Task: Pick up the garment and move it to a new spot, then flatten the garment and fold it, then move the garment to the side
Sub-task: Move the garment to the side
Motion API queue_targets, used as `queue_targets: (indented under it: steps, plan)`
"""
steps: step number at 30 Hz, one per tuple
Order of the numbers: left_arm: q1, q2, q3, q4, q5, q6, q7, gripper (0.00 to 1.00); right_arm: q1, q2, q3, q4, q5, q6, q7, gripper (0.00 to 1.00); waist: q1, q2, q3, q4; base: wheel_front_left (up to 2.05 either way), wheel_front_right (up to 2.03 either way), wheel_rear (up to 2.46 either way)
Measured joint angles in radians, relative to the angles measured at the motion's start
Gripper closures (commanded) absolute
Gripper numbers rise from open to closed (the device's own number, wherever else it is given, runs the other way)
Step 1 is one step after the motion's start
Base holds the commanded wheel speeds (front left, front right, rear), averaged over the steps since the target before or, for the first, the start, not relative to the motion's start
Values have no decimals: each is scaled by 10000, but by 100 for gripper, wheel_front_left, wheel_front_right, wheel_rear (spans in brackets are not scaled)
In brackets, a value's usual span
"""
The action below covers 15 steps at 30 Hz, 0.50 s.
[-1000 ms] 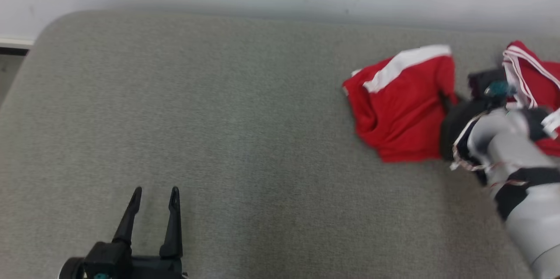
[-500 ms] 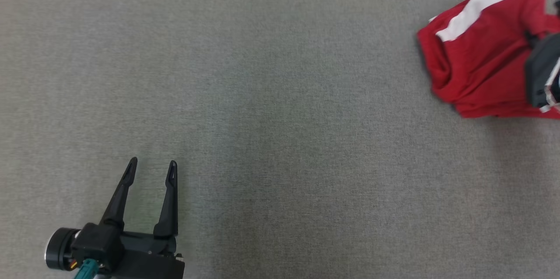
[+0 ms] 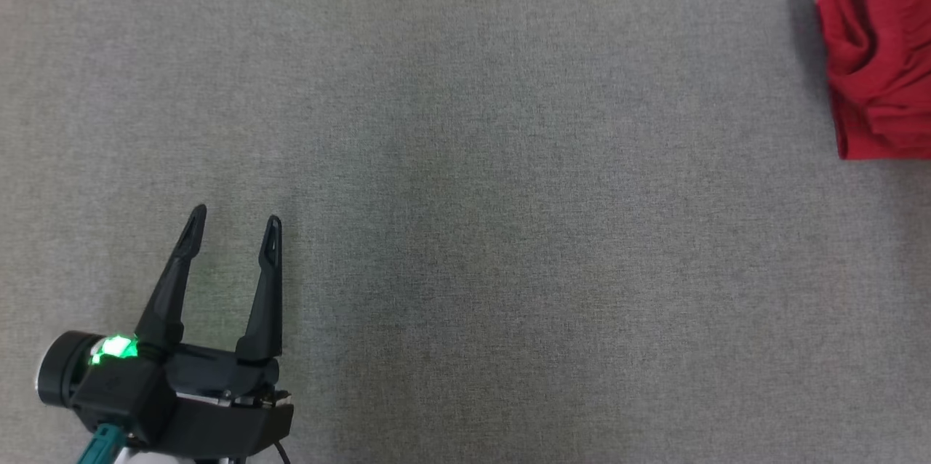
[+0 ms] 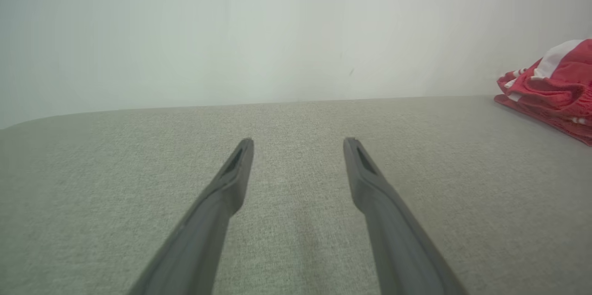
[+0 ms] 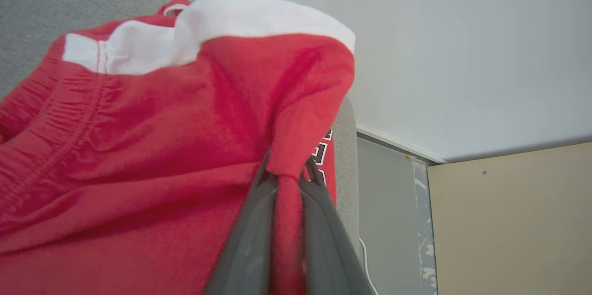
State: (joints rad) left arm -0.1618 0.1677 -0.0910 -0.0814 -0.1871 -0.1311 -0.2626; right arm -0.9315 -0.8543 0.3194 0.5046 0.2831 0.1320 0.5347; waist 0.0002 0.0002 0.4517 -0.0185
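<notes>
The garment (image 3: 876,64) is red with white bands and lies crumpled at the far right edge of the head view. In the right wrist view my right gripper (image 5: 289,172) is shut on a fold of the red garment (image 5: 138,138), and the cloth rises in a peak from the pinch. The left wrist view has the same garment (image 4: 552,87) at its right edge, resting on the grey surface. My left gripper (image 3: 233,220) stands open at the lower left, far from the garment, and in its own wrist view this gripper (image 4: 298,140) holds nothing.
A wide grey fabric surface (image 3: 465,180) spreads under everything. A pale wall (image 4: 277,31) stands behind it. Past the surface's end, the right wrist view shows a beige panel (image 5: 508,221) and a grey floor strip (image 5: 384,221).
The head camera has tilted down and come closer; the wall and the right arm have left the picture and the garment sits at the right edge. The left gripper stays open.
</notes>
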Motion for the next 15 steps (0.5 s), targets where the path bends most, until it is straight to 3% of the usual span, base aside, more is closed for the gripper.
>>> queue_targets:
  steps: [10,15]
  plan:
    - [-65,316,81,-652,-79,0,0,0,255,-763,-755,-928,-341,0,462,100,-1,0,639,-197,0,0,0]
    - [-72,504,150,-834,-84,0,0,0,158,-750,-784,-1216,-378,0,502,100,0,0,942,-416,0,0,0]
